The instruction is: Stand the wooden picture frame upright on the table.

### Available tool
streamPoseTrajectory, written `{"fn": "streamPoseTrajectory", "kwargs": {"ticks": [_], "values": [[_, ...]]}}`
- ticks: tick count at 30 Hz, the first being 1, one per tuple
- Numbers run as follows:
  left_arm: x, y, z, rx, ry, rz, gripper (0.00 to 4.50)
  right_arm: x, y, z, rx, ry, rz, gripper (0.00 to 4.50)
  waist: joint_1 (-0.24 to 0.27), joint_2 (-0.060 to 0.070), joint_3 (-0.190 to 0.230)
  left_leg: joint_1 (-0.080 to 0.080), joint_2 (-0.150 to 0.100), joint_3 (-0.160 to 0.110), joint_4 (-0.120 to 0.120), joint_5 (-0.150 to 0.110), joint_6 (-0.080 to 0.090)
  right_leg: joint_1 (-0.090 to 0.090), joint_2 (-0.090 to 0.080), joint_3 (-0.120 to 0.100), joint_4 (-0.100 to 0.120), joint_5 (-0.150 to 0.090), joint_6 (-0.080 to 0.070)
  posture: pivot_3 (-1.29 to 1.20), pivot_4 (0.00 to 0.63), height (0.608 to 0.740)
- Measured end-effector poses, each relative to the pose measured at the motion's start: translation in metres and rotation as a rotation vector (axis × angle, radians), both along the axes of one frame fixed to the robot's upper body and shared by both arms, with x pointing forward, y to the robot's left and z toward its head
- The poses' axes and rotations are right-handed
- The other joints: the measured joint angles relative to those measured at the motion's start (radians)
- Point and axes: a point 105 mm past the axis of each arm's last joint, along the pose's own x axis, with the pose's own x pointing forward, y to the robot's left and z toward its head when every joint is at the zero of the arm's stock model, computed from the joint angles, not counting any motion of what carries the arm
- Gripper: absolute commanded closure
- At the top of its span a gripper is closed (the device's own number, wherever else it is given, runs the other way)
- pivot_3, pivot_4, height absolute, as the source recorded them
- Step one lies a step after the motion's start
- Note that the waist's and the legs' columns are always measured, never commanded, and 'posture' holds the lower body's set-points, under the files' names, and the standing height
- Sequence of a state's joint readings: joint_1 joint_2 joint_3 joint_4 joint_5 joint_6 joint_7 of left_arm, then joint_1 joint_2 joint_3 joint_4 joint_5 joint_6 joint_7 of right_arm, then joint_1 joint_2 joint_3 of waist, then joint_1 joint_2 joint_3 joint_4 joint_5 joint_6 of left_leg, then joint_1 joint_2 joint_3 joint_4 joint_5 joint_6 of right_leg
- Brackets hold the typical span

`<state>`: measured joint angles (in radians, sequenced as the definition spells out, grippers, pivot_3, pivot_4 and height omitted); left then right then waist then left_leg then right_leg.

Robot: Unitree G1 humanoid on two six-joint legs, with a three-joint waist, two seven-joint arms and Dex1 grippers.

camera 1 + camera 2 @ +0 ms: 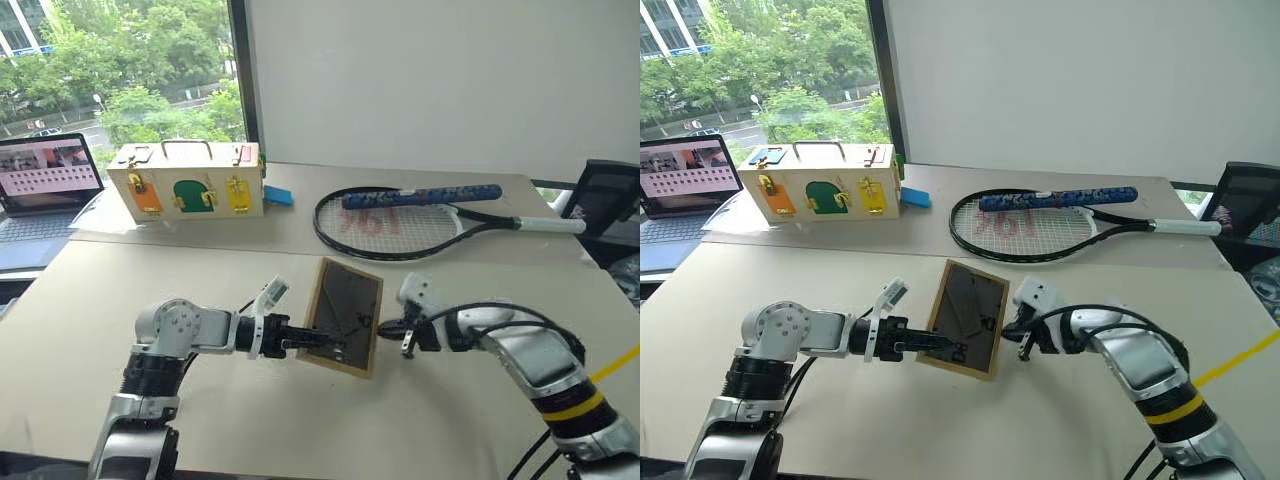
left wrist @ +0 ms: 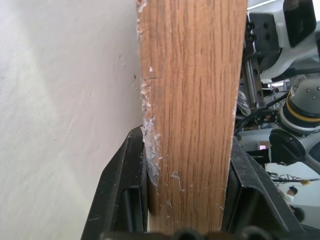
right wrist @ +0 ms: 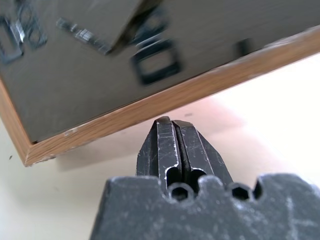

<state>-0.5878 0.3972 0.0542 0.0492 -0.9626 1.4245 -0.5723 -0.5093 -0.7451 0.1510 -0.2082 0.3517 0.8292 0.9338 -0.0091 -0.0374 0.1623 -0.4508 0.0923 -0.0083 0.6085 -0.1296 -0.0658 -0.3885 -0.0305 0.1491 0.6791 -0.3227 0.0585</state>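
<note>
The wooden picture frame (image 1: 345,315) is held tilted just above the beige table (image 1: 80,300), its dark grey back with clips facing me. My left gripper (image 1: 322,344) reaches in from the left and is shut on the frame's lower left edge. In the left wrist view the light-wood edge (image 2: 192,100) sits tight between the two black fingers (image 2: 122,190). My right gripper (image 1: 385,330) is shut and empty, close beside the frame's right edge. In the right wrist view its closed tips (image 3: 171,125) sit just short of the wooden rim (image 3: 150,105).
Behind the table's seam stand a cream latch box (image 1: 185,180) with a small blue block (image 1: 278,196) next to it, and a tennis racket (image 1: 400,225) with a blue tube (image 1: 420,195) lying on it. A laptop (image 1: 45,185) sits at far left, a dark chair (image 1: 610,190) at right.
</note>
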Motion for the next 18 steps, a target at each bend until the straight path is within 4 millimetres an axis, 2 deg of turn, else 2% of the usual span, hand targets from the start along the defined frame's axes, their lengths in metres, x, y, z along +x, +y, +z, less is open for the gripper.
{"fn": "streamPoseTrajectory", "kwargs": {"ticks": [3,5,6,7,9,10,12,13,17,18], "values": [[0.01,0.001,0.011,-0.071,-0.071,0.06,3.32,0.0,-0.013,0.062,0.183,-0.058,-0.001,4.5,-0.004,0.0,0.001,0.0,0.0,-0.001,0.0,0.0,0.0,0.0,0.0,0.0,0.0,0.0,0.0,0.0,0.15,0.72],[0.014,0.003,0.018,-0.125,-0.06,0.07,3.32,-0.006,-0.014,0.086,0.251,-0.076,0.02,4.5,-0.007,0.0,0.001,0.0,0.0,-0.002,-0.001,0.0,0.0,0.0,0.0,-0.001,0.0,0.0,0.0,0.0,0.15,0.72],[0.017,0.004,0.024,-0.178,-0.021,0.076,3.32,-0.01,-0.011,0.095,0.3,-0.069,0.045,3.89,-0.009,0.0,0.001,0.0,0.0,-0.002,-0.001,0.0,0.0,0.0,0.0,-0.001,0.0,0.0,0.0,0.0,0.15,0.72],[0.02,0.004,0.029,-0.218,0.012,0.078,3.32,-0.014,-0.005,0.099,0.342,-0.057,0.072,3.7,-0.011,0.0,0.001,0.0,0.0,-0.003,-0.001,0.0,0.0,0.0,0.0,-0.001,0.0,0.0,0.0,0.0,0.15,0.72],[0.019,-0.001,0.036,-0.268,0.064,0.051,3.32,-0.02,0.008,0.099,0.391,-0.021,0.118,2.94,-0.013,0.0,0.001,-0.001,-0.001,-0.003,-0.001,0.0,0.0,0.0,0.0,-0.001,0.0,0.0,0.001,0.0,0.15,0.72],[0.017,-0.002,0.037,-0.277,0.093,0.032,3.32,-0.019,0.012,0.097,0.395,-0.012,0.122,2.72,-0.014,0.0,0.001,-0.002,-0.002,-0.003,-0.001,0.0,0.0,0.0,0.0,-0.001,0.0,0.0,0.001,0.0,0.15,0.72],[0.012,-0.005,0.035,-0.28,0.148,0.002,3.32,-0.017,0.02,0.089,0.386,0.008,0.116,1.87,-0.015,0.0,0.001,-0.002,-0.002,-0.004,-0.001,0.0,0.0,-0.001,-0.001,-0.001,0.0,-0.001,0.001,0.0,0.15,0.72],[0.01,-0.006,0.034,-0.278,0.162,-0.008,3.32,-0.015,0.023,0.086,0.384,0.018,0.111,1.65,-0.016,0.0,0.001,-0.003,-0.002,-0.004,-0.001,0.0,0.0,-0.001,-0.001,-0.002,0.0,-0.001,0.001,0.0,0.15,0.72],[0.006,-0.011,0.036,-0.296,0.177,-0.031,3.32,0.002,0.032,0.083,0.379,0.023,0.063,0.21,-0.021,0.001,0.001,-0.004,-0.003,-0.006,0.0,0.0,0.0,-0.001,-0.001,-0.004,0.0,0.0,0.001,0.0,0.15,0.72],[0.006,-0.012,0.037,-0.297,0.178,-0.034,3.32,0.007,0.031,0.083,0.378,0.015,0.039,0.03,-0.021,0.001,0.001,-0.004,-0.003,-0.007,0.0,0.0,0.0,-0.001,-0.001,-0.004,0.0,0.0,0.001,0.0,0.15,0.72]]}}
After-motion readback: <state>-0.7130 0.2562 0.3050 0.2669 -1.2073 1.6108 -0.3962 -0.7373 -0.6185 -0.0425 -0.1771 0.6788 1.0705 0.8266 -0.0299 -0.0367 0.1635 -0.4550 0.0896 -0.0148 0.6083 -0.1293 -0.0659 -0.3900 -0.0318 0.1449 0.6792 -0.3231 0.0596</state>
